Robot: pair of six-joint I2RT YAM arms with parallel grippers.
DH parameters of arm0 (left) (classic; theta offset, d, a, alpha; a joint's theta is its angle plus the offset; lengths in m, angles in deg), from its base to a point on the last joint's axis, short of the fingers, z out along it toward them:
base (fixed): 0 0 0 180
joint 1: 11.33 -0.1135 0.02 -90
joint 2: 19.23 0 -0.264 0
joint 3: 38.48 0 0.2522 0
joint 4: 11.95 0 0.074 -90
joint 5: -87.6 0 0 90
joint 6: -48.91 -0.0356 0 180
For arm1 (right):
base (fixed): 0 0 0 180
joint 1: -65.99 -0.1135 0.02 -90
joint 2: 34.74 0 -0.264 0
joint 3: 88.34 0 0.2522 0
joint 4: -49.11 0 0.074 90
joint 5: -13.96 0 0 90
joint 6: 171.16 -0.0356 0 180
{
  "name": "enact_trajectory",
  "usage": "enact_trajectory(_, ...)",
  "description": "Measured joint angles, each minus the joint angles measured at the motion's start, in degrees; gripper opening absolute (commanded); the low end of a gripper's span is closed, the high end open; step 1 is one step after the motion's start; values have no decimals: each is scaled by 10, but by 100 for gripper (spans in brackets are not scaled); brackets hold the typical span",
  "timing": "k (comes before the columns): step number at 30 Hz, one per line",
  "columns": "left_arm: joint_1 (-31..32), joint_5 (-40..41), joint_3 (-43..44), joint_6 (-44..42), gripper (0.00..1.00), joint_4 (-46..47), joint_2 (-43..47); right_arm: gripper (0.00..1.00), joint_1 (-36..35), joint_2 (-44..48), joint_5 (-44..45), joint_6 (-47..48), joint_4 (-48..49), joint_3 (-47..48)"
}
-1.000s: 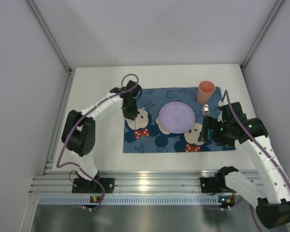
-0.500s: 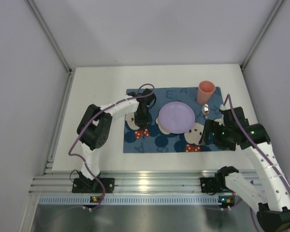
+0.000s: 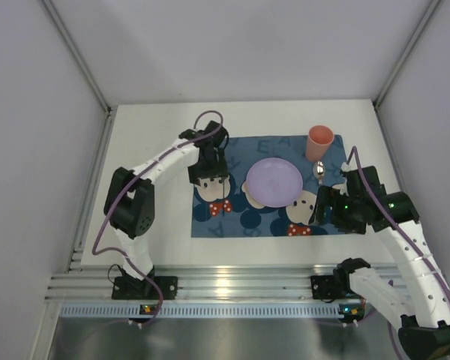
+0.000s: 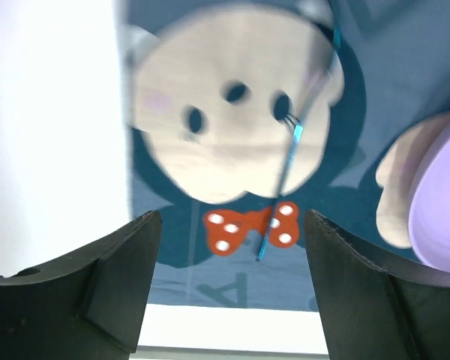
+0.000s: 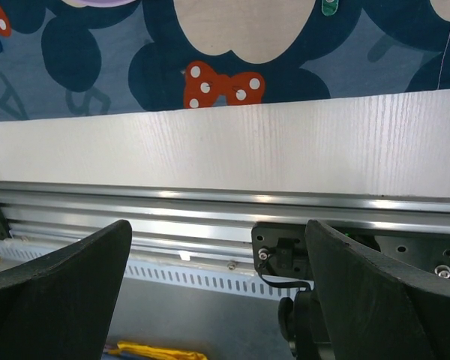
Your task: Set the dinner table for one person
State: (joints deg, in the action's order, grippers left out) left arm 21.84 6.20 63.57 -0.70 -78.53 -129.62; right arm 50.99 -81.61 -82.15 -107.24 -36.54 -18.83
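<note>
On the white dinner table (image 3: 150,150) lies a blue placemat (image 3: 240,225) printed with mouse faces. A purple plate (image 3: 274,181) sits at its middle. Left of the plate a thin blue fork (image 3: 223,201) lies flat on the mat; the left wrist view shows this fork (image 4: 281,180) across a mouse face and red bow. My left gripper (image 3: 210,174) hovers just above it, jaws open (image 4: 232,221) and holding nothing. A pink cup (image 3: 320,142) and a metal spoon (image 3: 320,169) are right of the plate. My right gripper (image 3: 321,204) is open (image 5: 217,225) over the mat's near right corner.
The aluminium rail (image 5: 210,202) with the arm bases runs along the table's near edge. White walls enclose the table on the left, back and right. Bare tabletop (image 4: 52,112) lies left of the mat.
My left gripper has opened and let go of the blue fork, which now lies on the mat left of the plate. It then drew back a little to the far left. The right arm has hardly moved.
</note>
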Motion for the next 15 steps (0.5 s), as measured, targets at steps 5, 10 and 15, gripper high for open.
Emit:
enact_trajectory(5,-94,48,-15,-17,80,13,86,100,0,2,0,4,-2,0)
enact_trajectory(10,-152,140,-161,-83,79,126,188,100,0,18,-11,17,-7,25)
enact_trajectory(15,-138,180,-461,-207,82,402,356,100,0,50,-11,31,-1,89)
